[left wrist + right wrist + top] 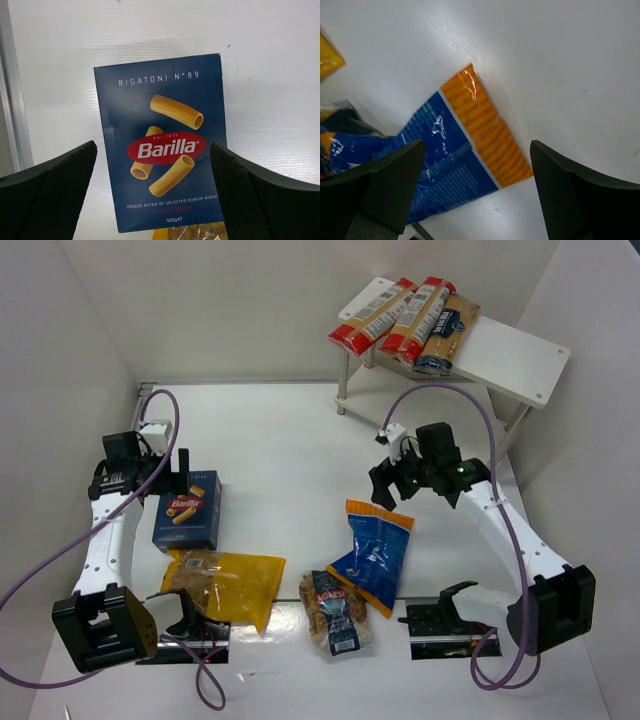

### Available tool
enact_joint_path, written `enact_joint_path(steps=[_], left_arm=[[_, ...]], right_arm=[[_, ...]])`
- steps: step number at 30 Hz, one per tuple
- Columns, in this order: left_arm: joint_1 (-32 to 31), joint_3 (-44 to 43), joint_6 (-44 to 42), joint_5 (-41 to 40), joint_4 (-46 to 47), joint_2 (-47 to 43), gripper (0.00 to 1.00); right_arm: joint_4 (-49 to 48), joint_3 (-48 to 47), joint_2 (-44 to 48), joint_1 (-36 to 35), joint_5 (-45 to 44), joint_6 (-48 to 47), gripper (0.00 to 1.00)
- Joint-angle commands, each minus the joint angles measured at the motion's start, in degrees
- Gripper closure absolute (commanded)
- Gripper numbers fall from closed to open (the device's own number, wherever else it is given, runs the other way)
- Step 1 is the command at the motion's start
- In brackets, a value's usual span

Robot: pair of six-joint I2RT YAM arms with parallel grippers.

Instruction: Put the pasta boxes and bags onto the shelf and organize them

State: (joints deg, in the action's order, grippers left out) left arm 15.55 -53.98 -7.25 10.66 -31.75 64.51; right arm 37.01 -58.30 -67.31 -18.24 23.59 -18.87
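Pasta packs in two groups. On the top board of the white two-tier shelf point(515, 358), at the far right of the table point(280, 440): two long red-ended packs point(378, 315), laid side by side at a slant, and the long tan-and-navy pack point(447, 337), lying against the right-hand red-ended one. All three flat, with near ends reaching the board's front edge. On the table surface, toward the arm bases: dark blue Barilla box point(188, 512) at left, flat and face up; yellow bag point(225, 585) just nearer the bases, touching the box's near edge; small clear blue-labelled bag point(335, 612) near centre; blue bag with orange top point(372, 555) just to its right, orange end pointing away from the bases, near corner meeting the clear bag. Left gripper point(172, 475) above the far part of the Barilla box, fingers point(60, 185) spread to either side of the box's width, nothing clamped; contact with the box not determinable. Right gripper point(393, 490) just beyond the orange end of the blue bag, fingers point(385, 180) spread wide, nothing between them, bag lying on the table beneath.
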Motion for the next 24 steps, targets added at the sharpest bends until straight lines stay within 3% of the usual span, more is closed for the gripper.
enact_joint_path(steps=[1,4,9,18,24], left_arm=[[-0.3,-0.5,0.7,-0.2,0.5,-1.3,0.01],[-0.3,-0.5,1.2,-0.2,0.0,-1.3,0.01],[-0.3,-0.5,1.2,-0.2,0.0,-1.3,0.01],[-0.3,0.0,1.2,0.9,0.0,-4.0,0.01],[-0.3,0.0,1.2,0.9,0.0,-2.3,0.01]], right_arm=[[-2.5,2.4,1.6,-0.3,-8.8,2.1,0.07],[-4.5,4.2,2.1,-0.3,-14.6,3.8,0.07],[-4.0,4.2,0.4,3.9,-15.2,4.4,0.07],[-4.0,5.2,7.4,12.2,-9.4,2.1,0.07],[-3.4,5.2,8.2,14.1,-6.9,0.9,0.07]])
